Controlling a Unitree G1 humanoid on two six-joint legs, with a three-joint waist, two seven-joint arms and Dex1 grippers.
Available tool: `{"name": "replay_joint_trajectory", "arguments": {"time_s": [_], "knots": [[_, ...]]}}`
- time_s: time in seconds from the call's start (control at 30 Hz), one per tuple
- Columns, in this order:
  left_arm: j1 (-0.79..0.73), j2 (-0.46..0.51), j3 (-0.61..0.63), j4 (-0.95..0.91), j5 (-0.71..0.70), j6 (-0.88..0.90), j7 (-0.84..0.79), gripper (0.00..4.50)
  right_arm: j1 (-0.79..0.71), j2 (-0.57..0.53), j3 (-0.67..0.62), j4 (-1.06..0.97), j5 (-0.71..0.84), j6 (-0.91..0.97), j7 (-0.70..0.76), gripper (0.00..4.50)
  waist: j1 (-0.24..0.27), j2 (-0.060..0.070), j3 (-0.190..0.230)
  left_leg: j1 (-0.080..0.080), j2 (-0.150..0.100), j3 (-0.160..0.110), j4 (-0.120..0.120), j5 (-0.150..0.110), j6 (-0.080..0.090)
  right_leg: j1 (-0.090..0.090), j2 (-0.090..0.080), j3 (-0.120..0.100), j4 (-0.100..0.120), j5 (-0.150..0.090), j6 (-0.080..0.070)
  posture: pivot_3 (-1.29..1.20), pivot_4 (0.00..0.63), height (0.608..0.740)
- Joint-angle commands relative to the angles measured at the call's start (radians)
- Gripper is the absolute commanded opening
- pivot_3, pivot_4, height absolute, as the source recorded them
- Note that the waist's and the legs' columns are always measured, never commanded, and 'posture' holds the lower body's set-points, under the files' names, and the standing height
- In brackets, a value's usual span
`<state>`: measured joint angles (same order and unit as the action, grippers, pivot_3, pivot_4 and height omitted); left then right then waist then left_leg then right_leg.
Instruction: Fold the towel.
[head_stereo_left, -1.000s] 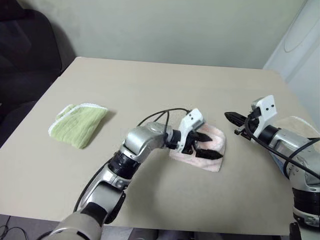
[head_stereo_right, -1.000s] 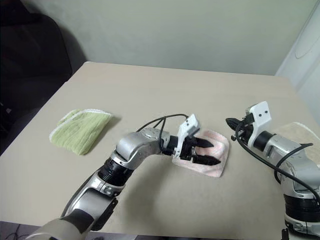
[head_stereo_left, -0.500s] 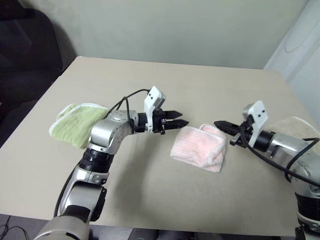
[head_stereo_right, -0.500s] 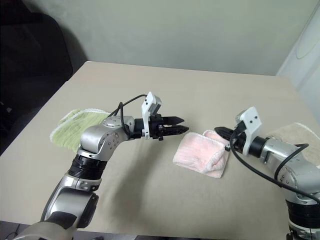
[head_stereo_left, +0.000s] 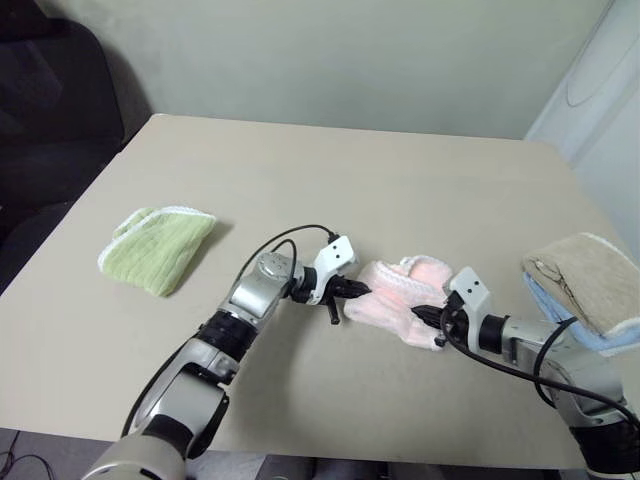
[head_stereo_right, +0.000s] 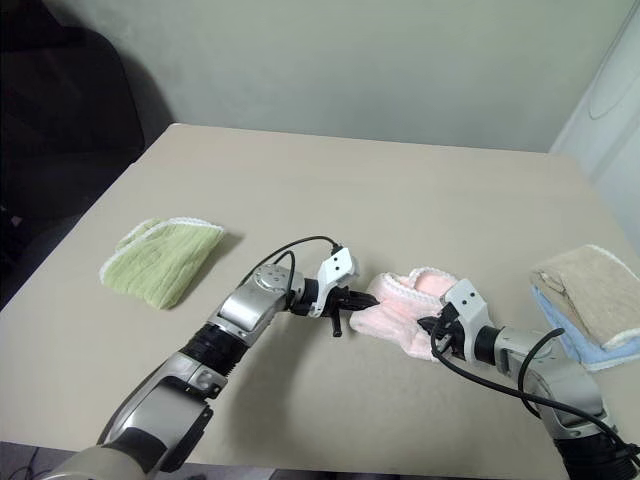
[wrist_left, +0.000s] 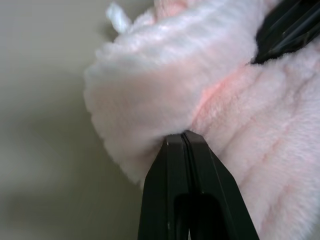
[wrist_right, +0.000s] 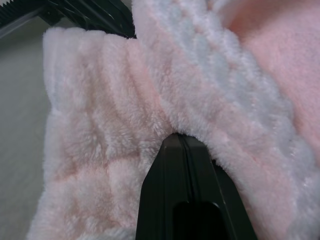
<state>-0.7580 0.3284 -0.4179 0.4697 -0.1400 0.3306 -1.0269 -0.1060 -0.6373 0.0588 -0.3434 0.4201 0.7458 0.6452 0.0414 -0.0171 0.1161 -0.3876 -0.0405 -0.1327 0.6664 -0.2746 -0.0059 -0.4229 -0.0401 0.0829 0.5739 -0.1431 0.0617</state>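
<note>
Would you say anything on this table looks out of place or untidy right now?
Only the pink towel: it lies rumpled and partly opened mid-table, with the shut left gripper and right gripper at its opposite ends. The green towel lies neatly folded.

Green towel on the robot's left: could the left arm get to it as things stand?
Probably not yet: the table between is bare, but the left gripper is shut on the pink towel and must let go before it can turn to the green towel.

**Both end effectors back on towel**

My left end effector (head_stereo_left: 352, 291) swung back, dropped, and went from wide open to clamped on the towel (head_stereo_left: 400, 296). My right end effector (head_stereo_left: 428, 314) came down onto its other edge. Towel now rumpled, edges lifted.
</note>
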Motion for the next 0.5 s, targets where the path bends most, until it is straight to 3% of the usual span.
{"name": "replay_joint_trajectory", "arguments": {"time_s": [0.03,0.23,0.43,0.5], "knots": [[-0.009,-0.014,0.027,0.077,0.034,-0.034,0.015,0.01,0.019,0.010,-0.016,-0.004,-0.016,-0.009,-0.020,0.00,0.000,-0.001,-0.001,0.001,0.000,0.000,0.000,0.000,0.000,0.001,0.000,0.000,0.000,0.000,0.000,0.00,0.150,0.740],[-0.010,-0.059,0.234,-0.015,-0.168,0.076,-0.008,0.01,0.002,0.008,-0.140,-0.100,0.052,-0.027,-0.017,0.00,-0.001,0.000,0.000,-0.004,-0.001,0.000,0.001,-0.002,-0.005,-0.003,0.000,0.001,0.000,0.000,0.000,0.00,0.150,0.740],[0.020,-0.017,0.498,-0.214,-0.430,0.324,0.050,0.01,-0.025,-0.023,-0.372,-0.218,0.286,0.088,-0.002,0.00,-0.001,0.000,0.000,-0.012,0.000,0.002,0.000,0.008,-0.007,-0.009,0.001,0.000,-0.001,0.007,-0.005,0.00,0.150,0.740],[0.051,0.019,0.507,-0.238,-0.424,0.344,0.059,0.00,-0.032,-0.037,-0.421,-0.214,0.343,0.129,-0.010,0.55,-0.002,0.000,-0.001,-0.011,0.000,0.003,0.000,0.008,-0.007,-0.008,0.001,0.000,-0.001,0.006,-0.005,0.00,0.150,0.740]]}}
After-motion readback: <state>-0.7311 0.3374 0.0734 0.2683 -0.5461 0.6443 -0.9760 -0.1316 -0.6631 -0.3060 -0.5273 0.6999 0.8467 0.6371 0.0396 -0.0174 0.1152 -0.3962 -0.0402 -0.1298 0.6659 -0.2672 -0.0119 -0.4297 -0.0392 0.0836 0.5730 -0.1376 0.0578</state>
